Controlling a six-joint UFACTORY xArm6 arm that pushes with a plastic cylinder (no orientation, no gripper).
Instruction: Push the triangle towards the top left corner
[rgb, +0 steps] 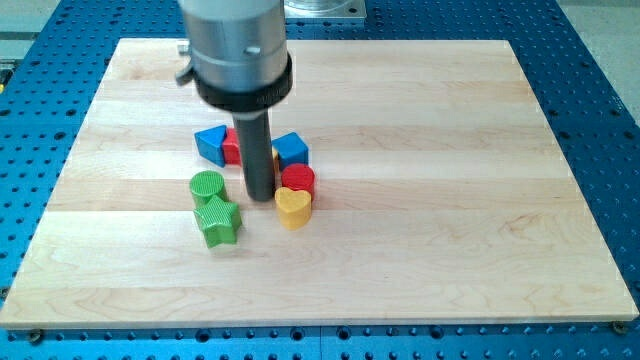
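Nearest to the view's bottom, the wooden surface (420, 270) is bare light board, and it lies on a blue perforated base (600, 100) that shows all around it.

Going farther, the first blocks are the green star (219, 221) and the yellow heart (293, 207). The star is to the view's left, the heart to the view's right, and there is a clear gap between them. Just above the star is the green cylinder (207, 185), and the two seem to touch. Just above the heart is the red cylinder (298, 179), also touching it or nearly so.

My tip (260, 196) stands in the gap between these two pairs, just beside the red cylinder on its left and a little apart from the green cylinder on its right. The end effector is only a straight dark rod (there are no jaws on it), so it grips nothing; it only rests with its end on the surface.

Farther again, behind the rod, there is a row of four blocks. The blue triangle (211, 144) is at the view's left end of this row, in the middle part of the surface and a bit left of the centre, well apart from the top left corner. Beside it is a red block (232, 148), mostly hidden by the rod, so I cannot tell its shape. At the right of the rod are a yellow block, mostly hidden by it, and a blue cube (291, 149), just above the red cylinder.

At the view's top, the grey cylindrical housing (238, 50) of the arm covers part of the far edge.
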